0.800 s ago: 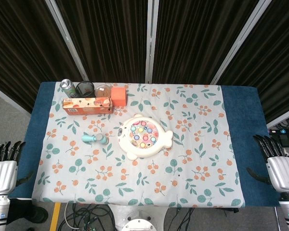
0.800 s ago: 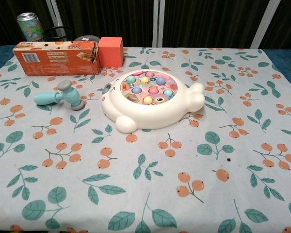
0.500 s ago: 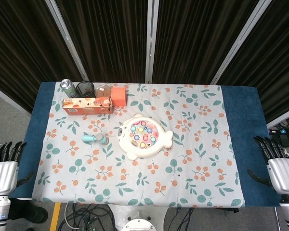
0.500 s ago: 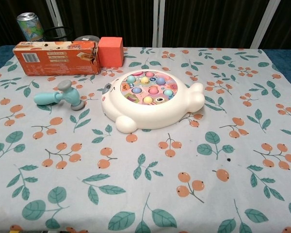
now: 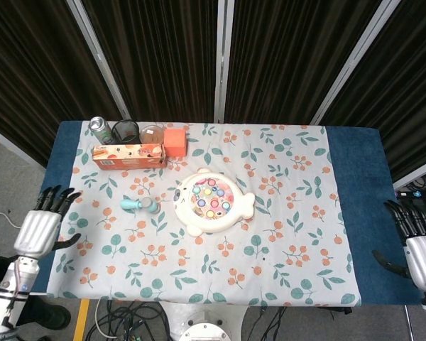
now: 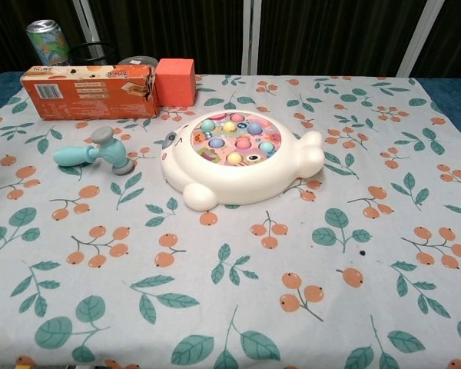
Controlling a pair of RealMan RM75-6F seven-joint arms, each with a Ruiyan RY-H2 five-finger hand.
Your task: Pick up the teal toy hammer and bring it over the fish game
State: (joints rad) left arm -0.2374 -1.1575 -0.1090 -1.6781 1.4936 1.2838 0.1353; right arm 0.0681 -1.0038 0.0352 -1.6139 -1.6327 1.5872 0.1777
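Left hand (image 5: pixel 41 226) shows in the head view at the near-left edge of the table (image 5: pixel 355 153), fingers spread and holding nothing. Half a second ago it sat lower and further out, off the table's corner; now it has risen and come inward, its fingertips over the blue border of the cloth. Right hand (image 5: pixel 419 244) sits off the near-right corner, fingers likewise spread and empty, and has sunk slightly toward the frame's bottom edge.

Still in the head view, the teal toy hammer (image 5: pixel 140 204) lies flat on the flowered cloth, just left of the fish game (image 5: pixel 212 201), apart from it, unmoved across the frames. Behind them, along the far-left side, stand an orange box (image 5: pixel 128 155), a red block (image 5: pixel 175 141), a can (image 5: pixel 99 127), a dark mesh cup (image 5: pixel 126 131) and a small jar (image 5: pixel 153 133).

From the chest view, neither hand appears. The hammer (image 6: pixel 94 154) rests on its side, handle pointing left, grey-tipped head toward the fish game (image 6: pixel 240 157), close beside it but not touching. Nothing on the table has shifted here.

My reading: the left arm has begun its reach, being on the hammer's side. The hand remains well apart from the hammer, so grasping and lifting are all yet to come.
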